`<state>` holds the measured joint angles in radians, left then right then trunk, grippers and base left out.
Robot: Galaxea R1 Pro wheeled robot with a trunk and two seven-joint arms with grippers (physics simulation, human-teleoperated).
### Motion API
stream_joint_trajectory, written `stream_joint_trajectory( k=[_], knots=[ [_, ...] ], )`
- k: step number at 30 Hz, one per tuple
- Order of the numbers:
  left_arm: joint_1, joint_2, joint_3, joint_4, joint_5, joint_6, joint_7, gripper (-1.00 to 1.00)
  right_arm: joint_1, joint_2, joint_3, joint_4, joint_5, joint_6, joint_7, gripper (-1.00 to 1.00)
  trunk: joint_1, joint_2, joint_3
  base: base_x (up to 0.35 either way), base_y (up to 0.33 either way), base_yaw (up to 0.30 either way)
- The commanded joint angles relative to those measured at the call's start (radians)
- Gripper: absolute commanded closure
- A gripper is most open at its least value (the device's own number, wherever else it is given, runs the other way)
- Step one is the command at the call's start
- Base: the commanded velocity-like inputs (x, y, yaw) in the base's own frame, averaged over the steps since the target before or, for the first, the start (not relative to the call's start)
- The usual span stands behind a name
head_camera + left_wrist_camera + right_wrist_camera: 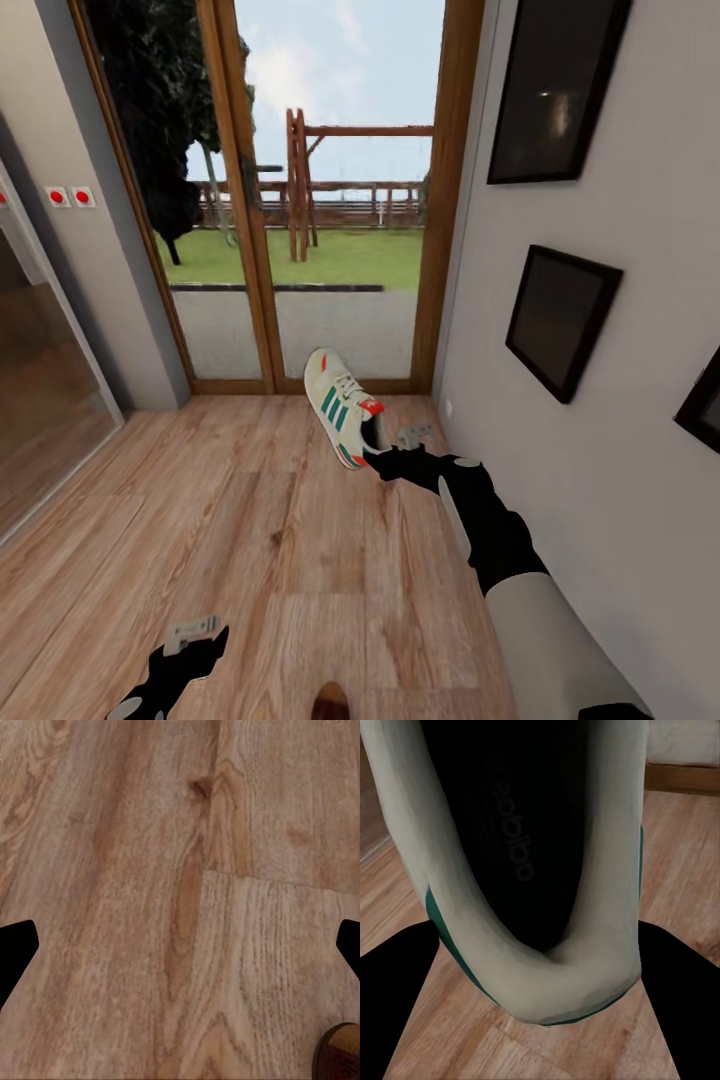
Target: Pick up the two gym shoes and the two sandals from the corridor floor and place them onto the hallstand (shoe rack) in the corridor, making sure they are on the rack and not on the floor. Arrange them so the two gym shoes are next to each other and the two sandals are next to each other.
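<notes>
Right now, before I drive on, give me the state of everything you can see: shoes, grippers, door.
gym shoe: lifted off the corridor floor, held at its heel collar, toe pointing toward the glass door.
right gripper: shut on the gym shoe's heel.
left gripper: low over the floor, holding nothing; fingers apart in the left wrist view.
sandal: brown tip showing, lying on the floor.
glass door: closed.

Wood-plank floor [230, 520], glazed door [330, 200]
</notes>
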<state>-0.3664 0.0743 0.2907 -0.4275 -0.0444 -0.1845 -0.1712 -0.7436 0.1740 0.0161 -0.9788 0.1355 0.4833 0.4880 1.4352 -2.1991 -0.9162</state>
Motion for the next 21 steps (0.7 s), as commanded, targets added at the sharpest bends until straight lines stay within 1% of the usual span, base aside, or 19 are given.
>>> stream_joint_trajectory(
  k=[1, 5, 12, 21],
  knots=[
    [-0.001, -0.001, 0.008, 0.0, -0.005, -0.003, -0.008, -1.0, -0.001, 0.0, -0.002, -0.001, 0.01, 0.003, 0.007, 1.0, 0.0, 0.0, -0.001, 0.182, 0.0, 0.0],
    [0.0, -0.001, 0.008, 0.001, -0.005, -0.003, -0.008, -1.0, 0.0, 0.0, -0.002, -0.001, 0.01, 0.003, 0.007, 1.0, 0.0, 0.0, -0.001, 0.094, -0.015, 0.0],
    [0.0, -0.002, 0.008, 0.001, -0.005, -0.003, -0.008, -1.0, -0.001, 0.0, -0.002, -0.001, 0.01, 0.003, 0.007, 1.0, 0.0, 0.0, -0.001, 0.017, -0.112, 0.0],
    [-0.001, -0.004, 0.007, 0.001, -0.007, -0.003, -0.01, -1.0, 0.0, 0.0, -0.002, -0.002, 0.01, 0.003, 0.007, 1.0, 0.0, 0.0, -0.001, 0.001, -0.008, 0.0]
  ],
)
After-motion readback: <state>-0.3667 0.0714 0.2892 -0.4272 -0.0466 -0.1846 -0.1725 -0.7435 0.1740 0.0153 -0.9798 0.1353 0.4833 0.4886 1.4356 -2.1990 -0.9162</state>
